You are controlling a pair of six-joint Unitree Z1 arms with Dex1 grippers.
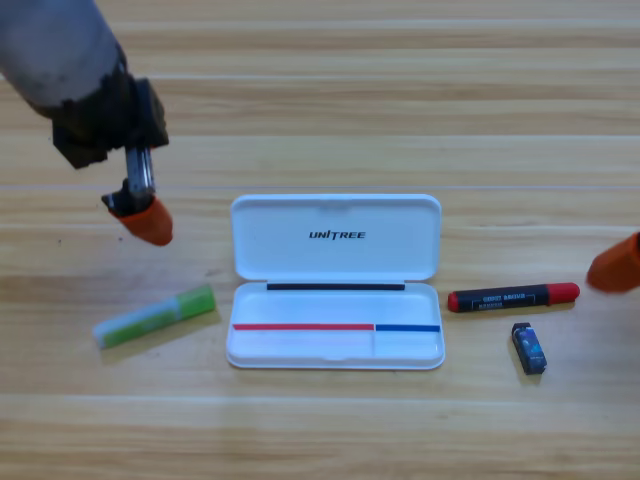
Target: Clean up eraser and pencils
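Hanging over the wooden counter (320, 430) at upper left, left hand (146, 222) pointing steeply down, only one orange tip visible, well above and apart from the green pencil; whether its jaws are apart or together cannot be told. Waiting at the right edge, right hand (615, 265) cut off to a single orange tip, just above and right of the marker's red end; state likewise impossible to tell.

Lying open in the middle, white Unitree case (336, 350), lid flat behind the tray, nothing loose inside. Lying left of the case, light green pencil (155, 316) with a whitish translucent half, tilted, green end near the tray's left edge but not touching. Lying right of the case, black-bodied pencil with red ends (513, 297), almost level, its left end just beside the tray's right corner. Resting just below that pencil's right half, small dark eraser (529, 348) with a blue mark, slightly tilted, apart from both pencil and case.
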